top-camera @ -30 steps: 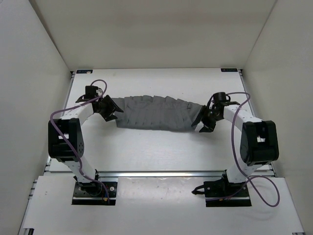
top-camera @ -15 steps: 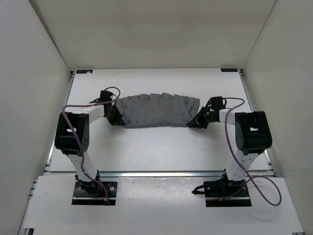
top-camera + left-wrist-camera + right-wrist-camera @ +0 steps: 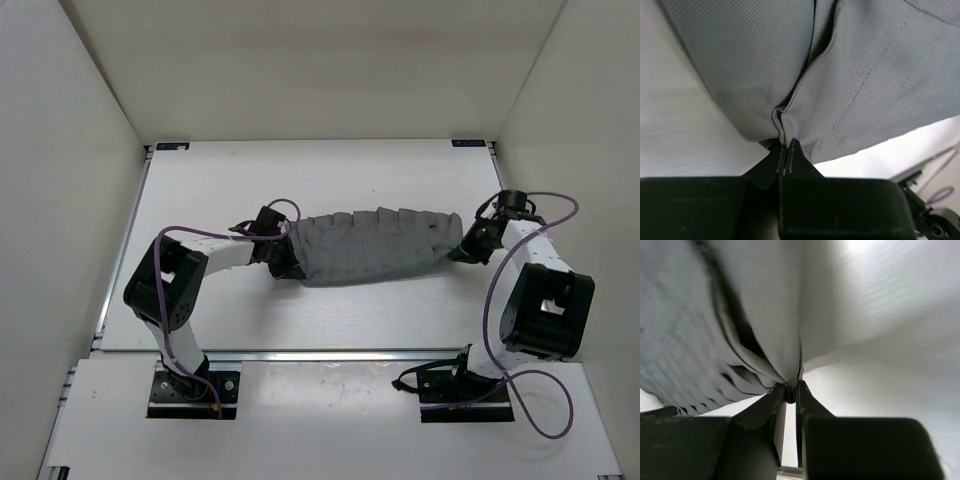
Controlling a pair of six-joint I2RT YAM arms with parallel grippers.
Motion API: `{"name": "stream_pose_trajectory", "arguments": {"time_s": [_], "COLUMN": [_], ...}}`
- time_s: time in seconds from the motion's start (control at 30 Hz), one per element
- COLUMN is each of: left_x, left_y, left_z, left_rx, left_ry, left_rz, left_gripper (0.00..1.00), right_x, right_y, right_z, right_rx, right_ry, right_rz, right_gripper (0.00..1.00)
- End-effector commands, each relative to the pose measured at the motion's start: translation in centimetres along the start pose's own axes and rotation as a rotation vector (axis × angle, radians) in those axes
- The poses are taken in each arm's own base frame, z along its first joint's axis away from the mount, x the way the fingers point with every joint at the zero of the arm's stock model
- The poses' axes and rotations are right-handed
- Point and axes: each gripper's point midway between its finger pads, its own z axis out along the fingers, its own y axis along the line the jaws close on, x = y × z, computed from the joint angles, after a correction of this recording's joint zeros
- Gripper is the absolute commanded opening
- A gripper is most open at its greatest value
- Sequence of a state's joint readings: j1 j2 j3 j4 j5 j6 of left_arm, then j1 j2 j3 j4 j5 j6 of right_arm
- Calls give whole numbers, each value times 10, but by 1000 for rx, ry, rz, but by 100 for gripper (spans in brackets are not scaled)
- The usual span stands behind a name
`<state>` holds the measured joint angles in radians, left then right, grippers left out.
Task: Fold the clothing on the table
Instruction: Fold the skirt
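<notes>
**Fingers (image 3: 767, 170) pinched each end of the skirt (image 3: 380, 245)**

The fingers of the left gripper (image 3: 284, 260) were pressed together on a narrow fold of gray cloth. Only the fabric's thickness showed between their tips. From that pinch the skirt fanned out ahead of the fingertips, with a seam running away from them and a pleat opening just beyond. To one side of the tips, the bare white table (image 3: 300, 180) showed beside the cloth's edge.

The fingers of the right gripper (image 3: 463, 250) were likewise closed on the opposite end, holding a bunched ridge of pleats between their tips. Most of the cloth lay to one side of that pinch, and white tabletop to the other.

From above, the skirt stretched as a long band between the two pairs of fingers, its pleat lines crossing it. Its far edge bowed away from the arm bases. The pictures did not show whether it lay on the table or hung just above it. A purple cable (image 3: 200, 232) looped along the left arm, behind its fingers.
</notes>
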<state>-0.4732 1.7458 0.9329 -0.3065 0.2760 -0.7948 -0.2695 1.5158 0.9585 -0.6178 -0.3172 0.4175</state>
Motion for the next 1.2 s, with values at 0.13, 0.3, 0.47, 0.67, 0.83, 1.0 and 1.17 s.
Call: {"name": "stream_pose_trajectory", "arguments": {"time_s": [0.13, 0.3, 0.47, 0.67, 0.83, 1.0, 1.17], "left_x": [6, -4, -3, 4, 0, -40, -63], "left_y": [-15, -16, -4, 18, 26, 28, 32], "left_z": [16, 9, 7, -1, -22, -74, -116], "left_rx": [18, 29, 11, -15, 34, 123, 224], "left_ry": [25, -2, 0, 11, -48, -230, -341], "left_rz": [-90, -109, -116, -124, -195, -291, -367], "left_gripper": [0, 0, 2, 8, 29, 39, 42], "right_x": [13, 107, 199, 262, 263, 254, 255], "right_y": [153, 259, 289, 257, 234, 251, 275], "right_z": [-55, -29, 42, 94, 109, 81, 24], "right_rx": [-152, -308, -273, -154, -66, -130, -270], "right_ry": [-75, 55, 236, 370, 387, 339, 250], "right_rz": [-449, -680, -853, -905, -870, -876, -918], "right_gripper": [0, 0, 0, 0, 0, 1, 35]}}
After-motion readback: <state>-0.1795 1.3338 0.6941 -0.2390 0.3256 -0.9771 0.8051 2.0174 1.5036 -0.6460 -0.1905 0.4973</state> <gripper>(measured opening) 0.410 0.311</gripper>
